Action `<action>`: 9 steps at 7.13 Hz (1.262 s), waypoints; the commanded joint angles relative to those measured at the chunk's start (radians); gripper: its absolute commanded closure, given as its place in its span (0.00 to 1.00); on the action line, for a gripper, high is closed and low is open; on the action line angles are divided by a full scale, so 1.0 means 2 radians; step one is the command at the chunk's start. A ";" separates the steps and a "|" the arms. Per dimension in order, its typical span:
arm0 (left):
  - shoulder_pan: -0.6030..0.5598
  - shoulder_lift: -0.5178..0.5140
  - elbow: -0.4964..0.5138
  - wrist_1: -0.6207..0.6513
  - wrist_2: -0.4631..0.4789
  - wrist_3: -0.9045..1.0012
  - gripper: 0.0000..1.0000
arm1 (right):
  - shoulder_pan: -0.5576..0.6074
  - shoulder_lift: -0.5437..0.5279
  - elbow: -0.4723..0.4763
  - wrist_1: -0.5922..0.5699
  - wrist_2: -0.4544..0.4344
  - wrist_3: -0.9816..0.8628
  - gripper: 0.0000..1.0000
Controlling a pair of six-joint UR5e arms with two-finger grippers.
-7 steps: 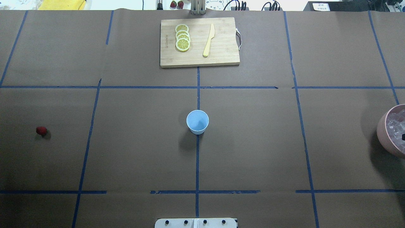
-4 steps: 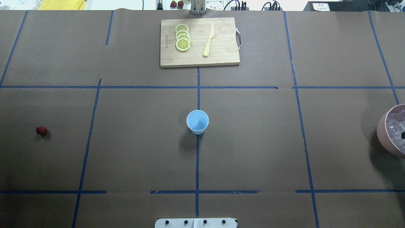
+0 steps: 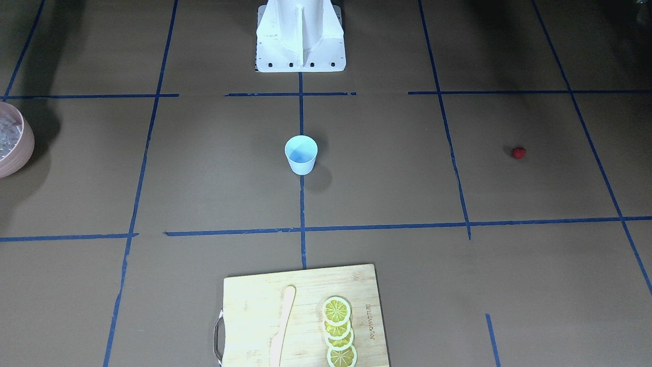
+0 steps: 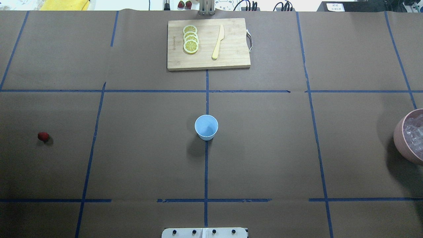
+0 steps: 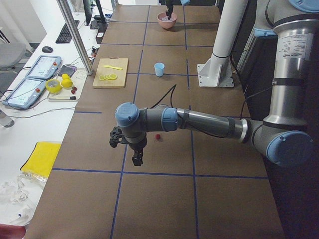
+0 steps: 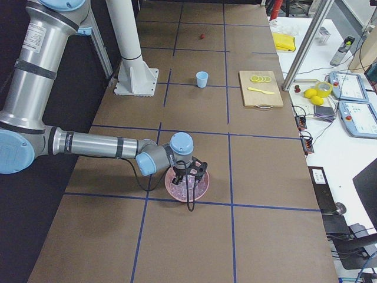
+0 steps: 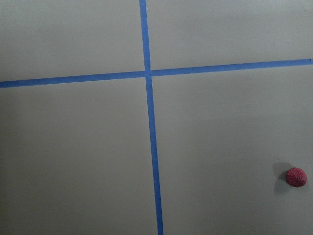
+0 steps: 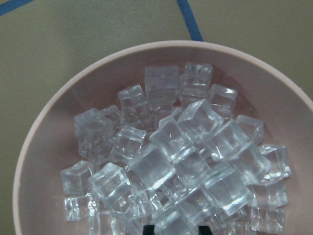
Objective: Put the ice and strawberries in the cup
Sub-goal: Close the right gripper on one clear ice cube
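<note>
The light-blue cup (image 4: pixel 206 127) stands upright and empty at the table's middle. The red strawberry (image 4: pixel 43 136) lies far left; it also shows at the lower right of the left wrist view (image 7: pixel 296 176). My left gripper (image 5: pixel 134 158) hangs above the table beside the strawberry (image 5: pixel 157 135), apart from it; I cannot tell whether it is open. The ice (image 8: pixel 161 166) fills the pink bowl (image 8: pixel 49 112) at the far right. My right gripper (image 8: pixel 174 230) hovers over the ice, its two dark tips apart at the wrist view's bottom edge.
A wooden cutting board (image 4: pixel 231 56) with lemon slices (image 4: pixel 190 39) and a wooden knife (image 4: pixel 218 41) lies at the far middle. The pink bowl (image 4: pixel 398 132) sits half cut off by the overhead view's right edge. The white robot base (image 3: pixel 300 35) stands in front of the cup.
The dark tip of my right gripper, seen over the ice at the overhead view's right edge, has left that view. Cup and strawberry have not moved.
</note>
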 commanded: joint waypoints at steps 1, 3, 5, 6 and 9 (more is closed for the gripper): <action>0.000 0.000 -0.001 0.001 0.000 0.000 0.00 | 0.000 -0.003 0.004 0.001 0.001 -0.001 0.97; 0.000 0.000 -0.001 0.001 0.000 0.000 0.00 | 0.005 -0.013 0.027 0.001 0.001 0.000 1.00; 0.000 0.000 -0.001 0.001 0.000 0.000 0.00 | 0.016 -0.026 0.081 -0.006 0.002 0.001 1.00; 0.000 0.000 -0.004 0.001 0.000 0.000 0.00 | 0.018 -0.019 0.109 -0.007 0.002 0.007 1.00; 0.000 0.000 -0.008 0.000 -0.004 0.000 0.00 | -0.043 0.109 0.132 -0.008 0.006 0.173 1.00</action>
